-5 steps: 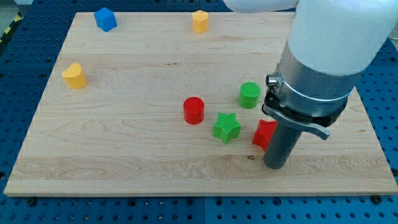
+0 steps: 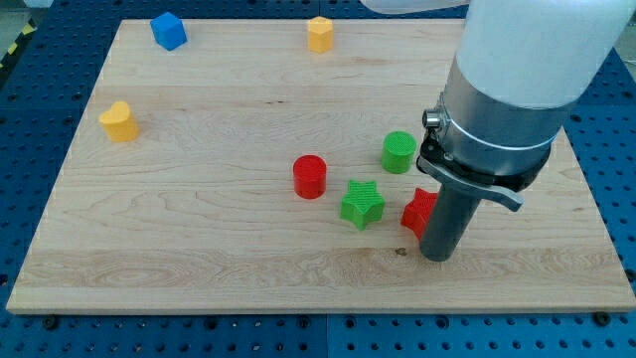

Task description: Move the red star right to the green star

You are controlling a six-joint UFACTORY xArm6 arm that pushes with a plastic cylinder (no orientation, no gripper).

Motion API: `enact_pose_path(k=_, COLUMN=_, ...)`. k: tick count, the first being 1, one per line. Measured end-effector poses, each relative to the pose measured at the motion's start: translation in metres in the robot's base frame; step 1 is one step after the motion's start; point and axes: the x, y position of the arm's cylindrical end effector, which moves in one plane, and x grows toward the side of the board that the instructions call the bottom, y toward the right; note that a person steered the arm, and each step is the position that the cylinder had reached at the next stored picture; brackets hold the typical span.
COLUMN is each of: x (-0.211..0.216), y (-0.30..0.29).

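The green star (image 2: pixel 362 203) lies right of the board's middle. The red star (image 2: pixel 418 211) sits just to its right, a small gap between them; its right part is hidden behind my rod. My tip (image 2: pixel 436 257) rests on the board at the red star's lower right, touching or almost touching it. The arm's large grey and white body covers the board above the rod.
A red cylinder (image 2: pixel 309 176) stands left of the green star and a green cylinder (image 2: pixel 398 151) above it. A yellow block (image 2: pixel 118 120) is at the left, a blue cube (image 2: pixel 168 30) and an orange block (image 2: pixel 319 33) near the wooden board's (image 2: pixel 199 249) top edge.
My tip and the arm have shifted slightly left. The red star has moved a little left, toward the green star.
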Motion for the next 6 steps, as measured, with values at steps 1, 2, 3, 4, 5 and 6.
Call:
enact_pose_path(k=1, x=-0.003, y=0.0)
enact_pose_path(k=2, x=-0.005, y=0.0)
enact_pose_path(k=3, x=-0.01, y=0.0)
enact_pose_path(k=4, x=-0.017, y=0.0)
enact_pose_path(k=5, x=-0.02, y=0.0)
enact_pose_path(k=6, x=-0.02, y=0.0)
